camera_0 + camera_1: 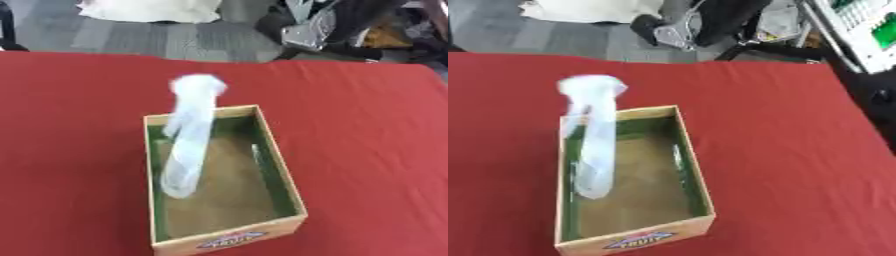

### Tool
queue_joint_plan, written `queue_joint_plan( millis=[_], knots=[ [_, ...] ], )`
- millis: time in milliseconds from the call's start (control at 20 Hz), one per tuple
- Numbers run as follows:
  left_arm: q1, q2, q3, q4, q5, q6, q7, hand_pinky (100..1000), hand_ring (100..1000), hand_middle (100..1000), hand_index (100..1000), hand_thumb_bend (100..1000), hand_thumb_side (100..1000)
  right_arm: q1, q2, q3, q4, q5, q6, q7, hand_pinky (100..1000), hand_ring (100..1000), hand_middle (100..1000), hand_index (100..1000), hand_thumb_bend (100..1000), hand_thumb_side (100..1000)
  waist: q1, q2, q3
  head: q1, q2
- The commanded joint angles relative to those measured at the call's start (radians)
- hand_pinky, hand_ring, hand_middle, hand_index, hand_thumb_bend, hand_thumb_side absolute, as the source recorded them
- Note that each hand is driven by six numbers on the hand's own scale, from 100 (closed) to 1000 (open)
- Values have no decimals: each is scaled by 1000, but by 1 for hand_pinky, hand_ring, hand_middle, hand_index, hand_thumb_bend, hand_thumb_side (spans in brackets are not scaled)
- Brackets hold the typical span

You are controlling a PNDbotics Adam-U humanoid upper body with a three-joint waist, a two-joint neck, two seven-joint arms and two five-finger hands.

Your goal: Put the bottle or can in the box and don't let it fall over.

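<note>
Red table carries 1 open wooden box. 1 clear plastic bottle stands inside it by the left wall, tilted. Judged light, slippery, top-heavy; grasp mid-body. Neither hand in view; state unknown.

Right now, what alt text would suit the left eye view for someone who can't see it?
A clear plastic bottle with a white cap stands, blurred, inside an open wooden box with green inner walls, near its left wall. The box sits on a red table; no robot hand is in view.
</note>
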Motion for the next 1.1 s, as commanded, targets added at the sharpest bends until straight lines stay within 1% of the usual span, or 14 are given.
queue_joint_plan(
  millis=[50, 250, 400, 500, 550, 600, 700, 800, 850, 1050, 1100],
  knots=[
    [-9, 12, 10, -14, 2, -1, -3, 638, 701, 740, 708, 100, 664, -14, -9, -13, 2, -2, 8, -19, 808, 764, 752, 776, 494, 100, 6, -12, 1, 0, -6],
    [-8, 11, 10, -13, 2, -1, -3, 638, 701, 740, 708, 100, 664, -15, -7, -28, 8, -17, 9, -47, 806, 757, 742, 772, 490, 100, 7, -13, -1, 1, -6],
    [-5, 11, 11, -13, 2, -1, -2, 638, 702, 740, 708, 100, 663, -11, -13, -58, 10, -35, 10, -91, 802, 751, 734, 768, 444, 105, 8, -16, -5, 4, -6],
    [-3, 13, 13, -12, 1, -2, -1, 638, 702, 740, 708, 100, 660, -1, -23, -86, 11, -51, 12, -134, 800, 748, 730, 765, 384, 131, 10, -18, -9, 7, -5],
    [-1, 15, 14, -12, 0, -2, 0, 638, 702, 740, 708, 100, 659, 7, -32, -103, 11, -59, 16, -162, 799, 748, 729, 765, 335, 158, 11, -19, -10, 8, -4],
    [1, 17, 15, -13, 0, -3, 1, 639, 702, 740, 708, 100, 657, 18, -44, -120, 12, -64, 24, -193, 799, 749, 731, 769, 259, 211, 12, -20, -12, 10, -3],
    [4, 19, 17, -13, -2, -5, 3, 639, 703, 740, 709, 100, 656, 46, -70, -148, 17, -71, 45, -251, 802, 760, 741, 782, 151, 281, 15, -20, -14, 14, 1],
    [8, 19, 20, -12, -3, -5, 6, 639, 703, 740, 708, 100, 657, 79, -92, -179, 31, -91, 65, -311, 802, 766, 746, 788, 109, 296, 18, -20, -16, 19, 1],
    [9, 19, 22, -12, -3, -6, 7, 639, 703, 740, 708, 100, 657, 97, -100, -193, 40, -102, 73, -343, 801, 766, 746, 790, 111, 272, 19, -20, -17, 23, 0],
    [9, 16, 23, -11, -3, -6, 8, 639, 705, 740, 709, 100, 655, 165, -109, -239, 76, -152, 92, -476, 796, 769, 747, 798, 157, 262, 26, -18, -19, 30, -5],
    [9, 16, 22, -11, -3, -6, 8, 639, 705, 740, 709, 100, 654, 178, -109, -247, 80, -165, 91, -507, 795, 769, 746, 801, 195, 247, 28, -18, -19, 31, -5]
  ],
)
